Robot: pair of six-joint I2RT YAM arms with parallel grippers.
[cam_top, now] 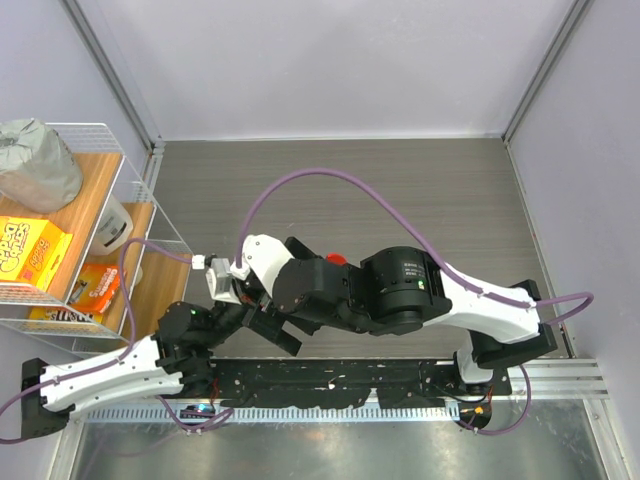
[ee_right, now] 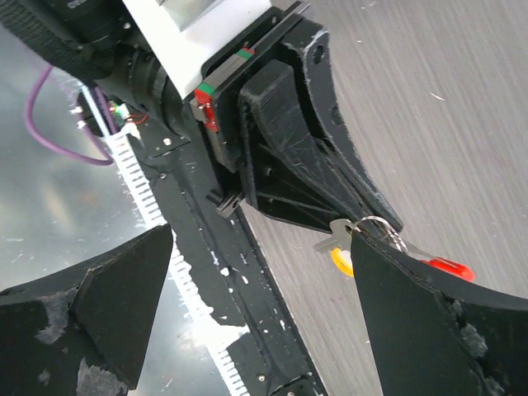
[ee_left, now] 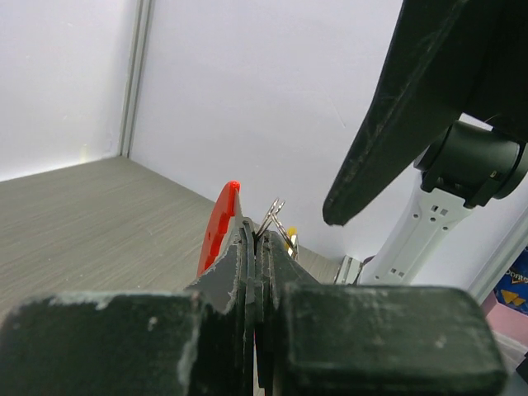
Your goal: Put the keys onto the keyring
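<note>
Left hand (ee_right: 373,219) is clamping shut on the keyring (ee_left: 272,216). The thin metal ring is poking out just past the fingertips and the red plastic piece (ee_left: 219,228) is sticking out beyond them too. The whole bunch is being held up off the grey surface (ee_right: 462,124), not resting on it. The key (ee_right: 333,237) with the yellow head is hanging right at the ring, touching or just beside it at the left fingertips. I cannot tell whether it is already threaded or only dangling against the wire. The right hand (ee_right: 262,247) is standing wide apart, holding nothing, its two fingers straddling the spot. In the right wrist view the key is sitting between those fingers but hard up against the lower-right finger, which is hiding part of the yellow head and the ring, so the key's long axis is not readable. The right hand is the free one and is the farther one from the key, and the key is lying ahead of it and off to one side, not centred. My guess is that any pinch is needing a sideways shift towards the left fingertips first, otherwise the near finger is likely knocking the ring.
</note>
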